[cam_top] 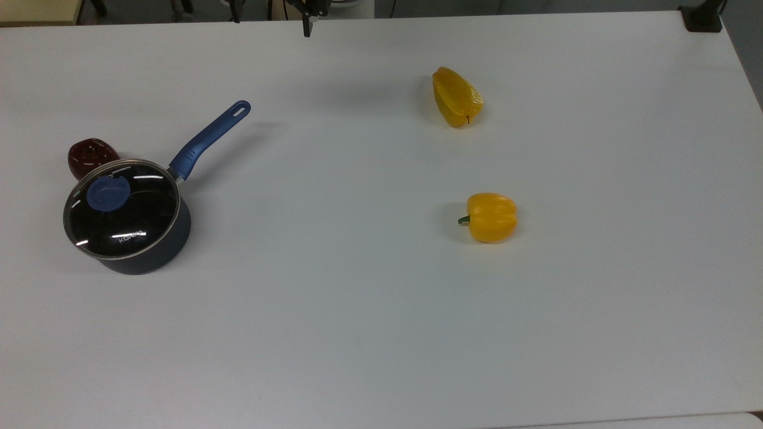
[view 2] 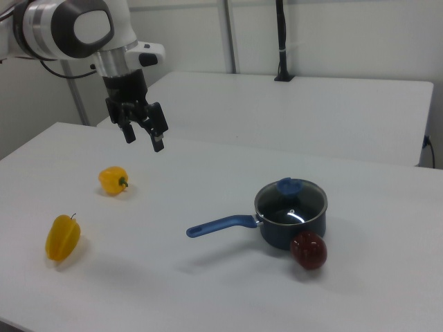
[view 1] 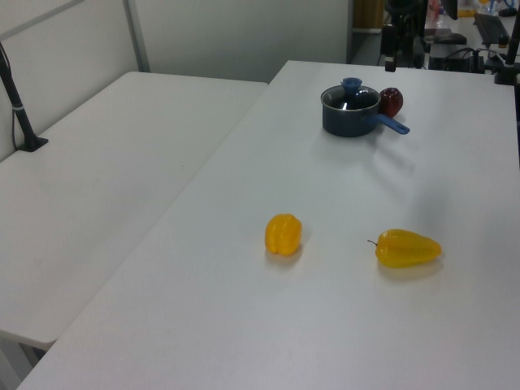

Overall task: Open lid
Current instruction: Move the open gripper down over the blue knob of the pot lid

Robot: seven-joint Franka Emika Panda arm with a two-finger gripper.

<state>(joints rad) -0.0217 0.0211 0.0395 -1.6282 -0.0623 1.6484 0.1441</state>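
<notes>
Gripper [view 2: 143, 137] fingers spread, holding nothing, well apart from lid [view 2: 291, 200]. Recommended: centre over blue knob [view 2: 288, 185], lift vertically.

The arm [view 2: 66, 28] is white, built of rounded, glossy shells, with a grey disc-shaped cap set into the bulbous joint above the claw. Below that joint a short white flange juts to the right view's right, and a light grey cylindrical collar sits directly above the black gripper [view 2: 144, 138]. The gripper body is a blocky black housing ending in 2 slim black fingers [view 2: 158, 142] with a gap between them. Thin dark cables run behind the joint, to the right view's left of the claw.
</notes>
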